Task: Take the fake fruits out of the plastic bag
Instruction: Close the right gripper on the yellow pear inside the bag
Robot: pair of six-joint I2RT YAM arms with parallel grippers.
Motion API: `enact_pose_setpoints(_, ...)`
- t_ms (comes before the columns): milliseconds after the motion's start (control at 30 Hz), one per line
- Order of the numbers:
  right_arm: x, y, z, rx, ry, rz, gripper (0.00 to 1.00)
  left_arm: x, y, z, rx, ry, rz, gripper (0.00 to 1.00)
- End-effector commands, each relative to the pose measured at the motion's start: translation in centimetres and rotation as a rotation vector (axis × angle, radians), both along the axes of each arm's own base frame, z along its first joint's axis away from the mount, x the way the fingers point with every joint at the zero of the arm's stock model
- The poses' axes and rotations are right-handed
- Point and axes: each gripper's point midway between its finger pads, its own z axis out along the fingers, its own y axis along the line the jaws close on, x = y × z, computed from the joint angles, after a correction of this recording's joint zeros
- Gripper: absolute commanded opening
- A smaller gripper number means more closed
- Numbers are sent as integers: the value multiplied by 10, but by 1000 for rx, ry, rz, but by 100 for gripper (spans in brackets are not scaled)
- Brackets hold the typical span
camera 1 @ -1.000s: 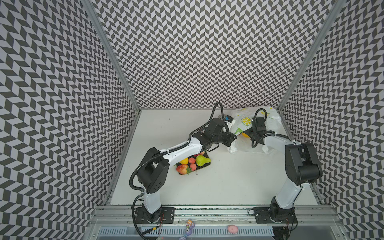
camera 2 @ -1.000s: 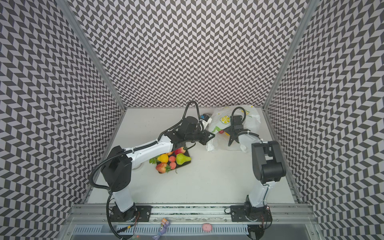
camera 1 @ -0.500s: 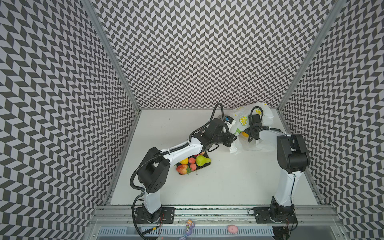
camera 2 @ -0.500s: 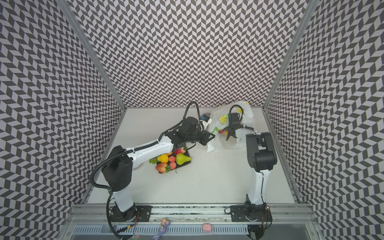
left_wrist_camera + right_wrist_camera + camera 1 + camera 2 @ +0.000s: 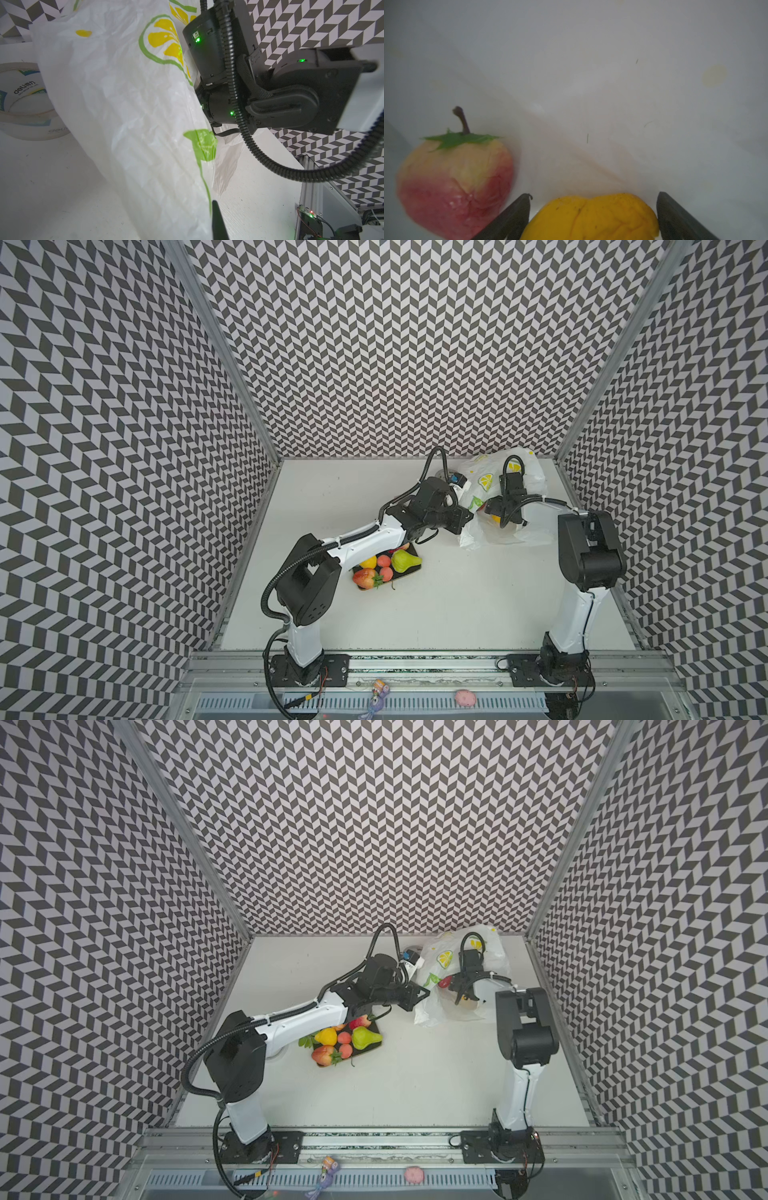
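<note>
Two fake fruits show inside the plastic bag, which sits at 1 o'clock on the table in both top views. The other fruits are heaped on a dark tray at the bag's 8 o'clock. Over the last second the right arm's elbow has swung in from the side wall. The right gripper has pushed further into the bag's mouth, toward 8 o'clock. The left gripper has not moved and is clamped on the bag's near edge. In a top view a red fruit peeks from the mouth beside the right gripper.

In the left wrist view the bag wall stands lifted with a black fingertip against it and a tape roll behind.

In the right wrist view the fingers stand wide, slightly wider than before, astride a yellow lemon. The red fruit lies just beside it. By my reading the lemon is lined up for closing, and after it one fruit is left.
</note>
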Motion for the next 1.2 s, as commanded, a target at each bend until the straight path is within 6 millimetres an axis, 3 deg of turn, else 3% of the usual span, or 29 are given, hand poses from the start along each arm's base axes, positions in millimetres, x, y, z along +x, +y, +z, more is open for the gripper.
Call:
enact_pose_setpoints(0,-8,-7,7,-49,12,30,93,-2,-1,-6,2,18,-6,0)
enact_pose_setpoints(233,-11,5,4,10,9,67,84,0,2,-5,7,11,11,0)
enact_pose_setpoints(467,-12,14,36,57,-64,112,72,9,4,-14,10,24,38,0)
enact_pose_setpoints(633,-28,31,54,120,-103,195,71,22,5,-18,6,30,63,0)
enact_pose_setpoints(800,-53,53,53,165,-88,300,72,34,3,-16,-3,22,76,0)
enact_pose_setpoints(933,-73,67,45,188,-48,362,72,43,1,-2,-27,-1,84,0)
enact_pose_setpoints(1167,-96,71,31,181,45,396,72,55,-2,38,-69,-119,92,0)
